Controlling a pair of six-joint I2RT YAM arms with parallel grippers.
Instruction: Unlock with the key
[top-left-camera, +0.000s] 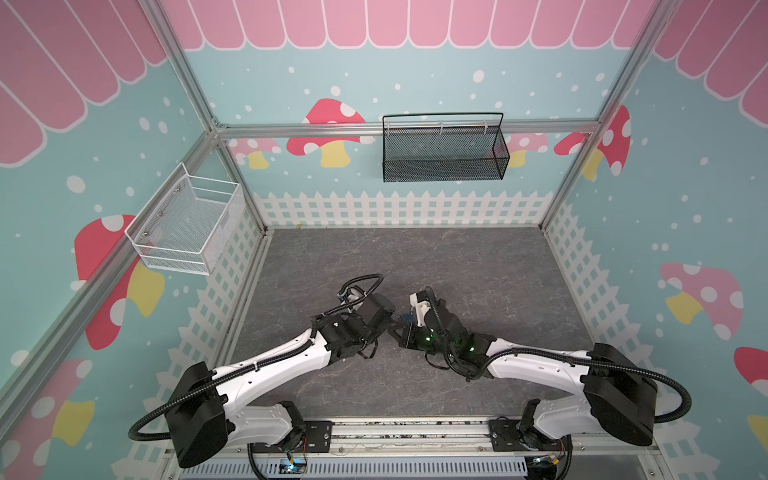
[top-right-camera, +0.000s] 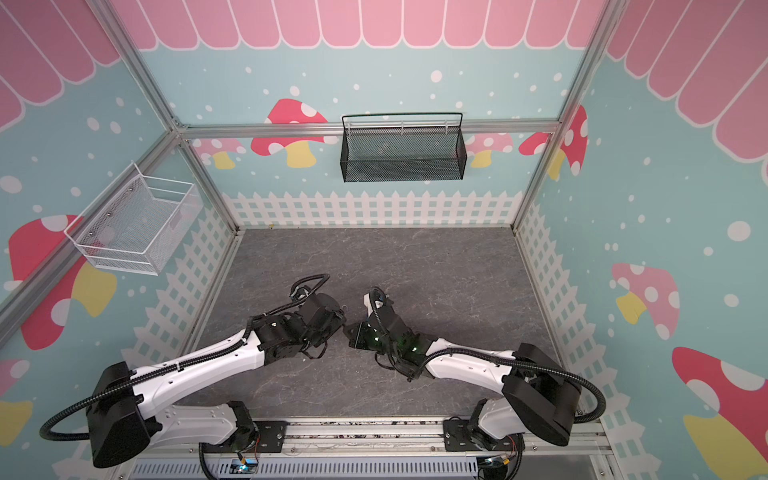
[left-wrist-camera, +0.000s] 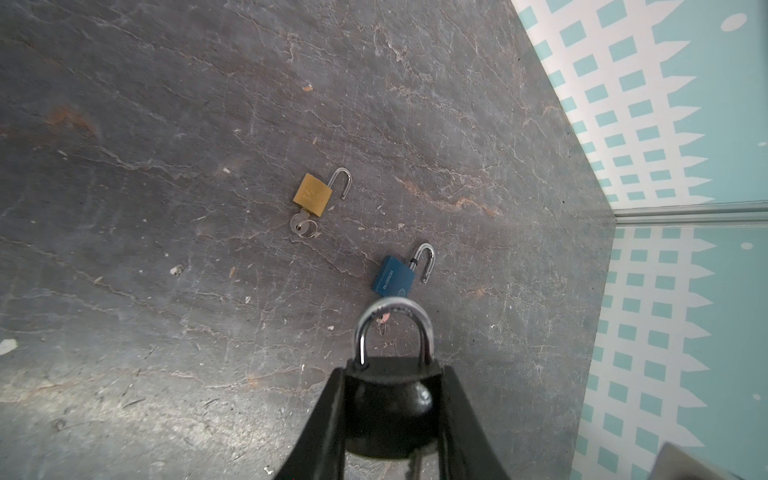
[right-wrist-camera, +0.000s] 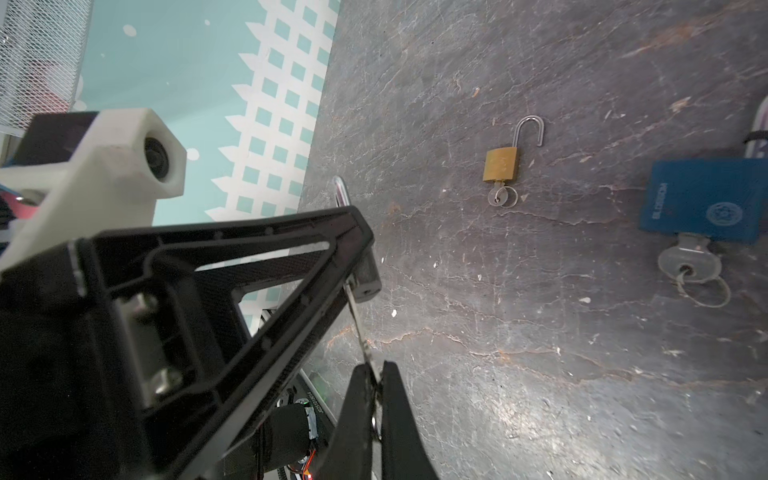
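Right up close, our right pincer (right-wrist-camera: 376, 374) is clamped tight on the key (right-wrist-camera: 360, 328), and the blade reaches up to the underside of the dark padlock (right-wrist-camera: 368, 280). Our left pincer (left-wrist-camera: 392, 384) grips that padlock by its body, jaws drawn in against its sides, and seems to hold it above the surface (left-wrist-camera: 166, 124). Both legs of the shackle (left-wrist-camera: 395, 328) sit down in the body, so we judge it locked: this is the insert-and-turn step. How deep the blade sits, we cannot tell. The next move calls for seating the key fully along the keyway. Then the right wrist twists while the left holds firm. A skewed blade could bind or slip in the pads.

Further out lie the blue padlock (left-wrist-camera: 394, 277) and, beyond it, the brass padlock (left-wrist-camera: 312, 194), flat with their shackles sprung open. The blue one's key (right-wrist-camera: 690, 259) and the brass one's key (left-wrist-camera: 302, 224) sit in their bases, so those two look finished.

Only the right wrist view shows key meeting lock. The left wrist view puts the body in front of the keyway but shows the seated shackle plainly. In both top views the wrists cover lock and key.

Far back, a white basket (top-left-camera: 183, 224) and a black basket (top-left-camera: 442, 151) hang on the walls.
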